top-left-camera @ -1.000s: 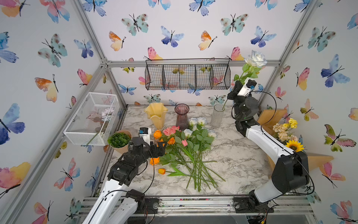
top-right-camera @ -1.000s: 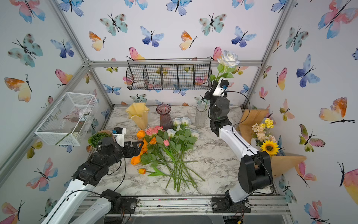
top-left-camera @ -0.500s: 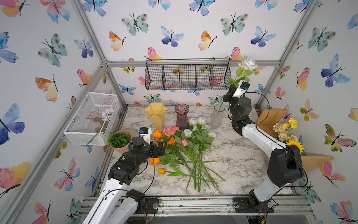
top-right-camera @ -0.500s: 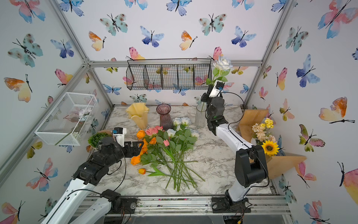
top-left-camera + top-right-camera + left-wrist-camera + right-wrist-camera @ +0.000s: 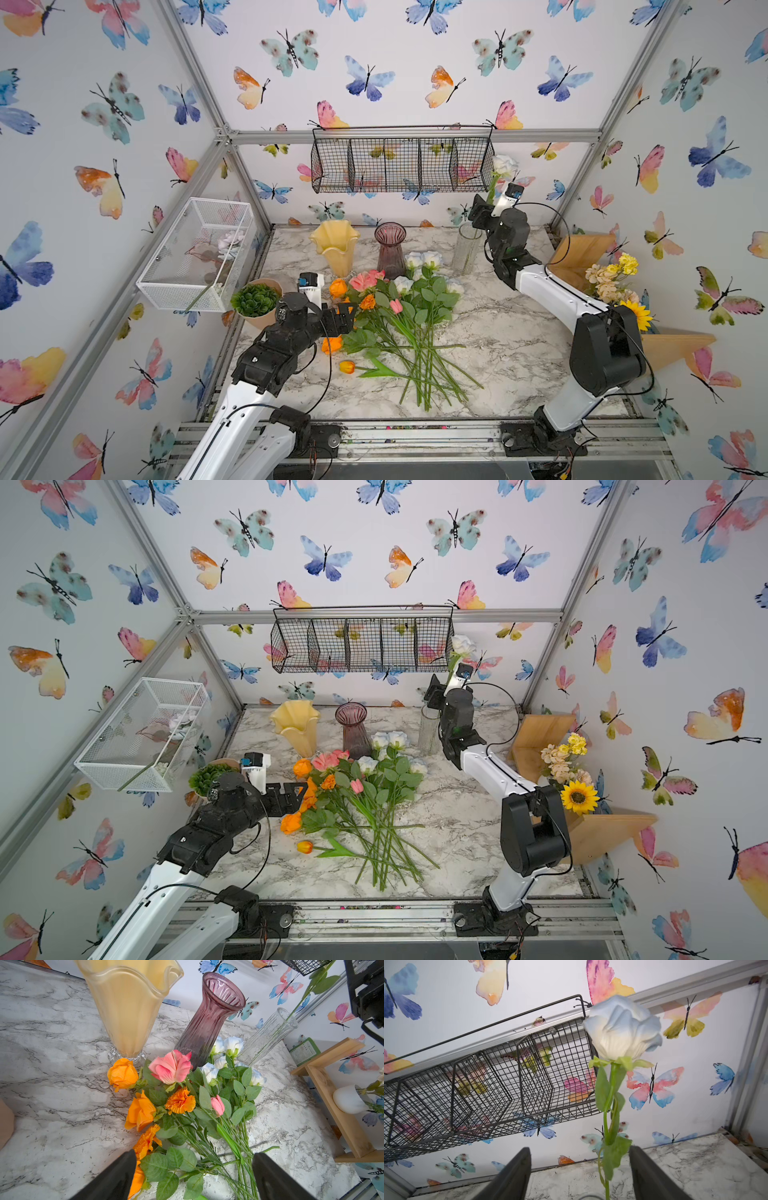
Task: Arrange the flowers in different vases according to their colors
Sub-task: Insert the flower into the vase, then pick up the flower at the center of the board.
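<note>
A white-blue rose stands upright at the back right, its stem running down into the clear glass vase. My right gripper is just above that vase's mouth, open, with the stem loose between the fingers, nearer one of them. The creamy yellow vase and the purple vase stand empty at the back. Orange, pink and white-blue flowers lie piled mid-table. My left gripper hovers open over the pile's leaves and stems, holding nothing.
A green succulent in a tan pot sits beside my left arm. A white wire basket hangs on the left wall and a black wire basket on the back wall. A sunflower bouquet and wooden shelves stand at the right.
My right arm carried the white-blue rose down and leftward over the clear vase, then its jaws opened and let go of the stem. The left arm has not moved.
</note>
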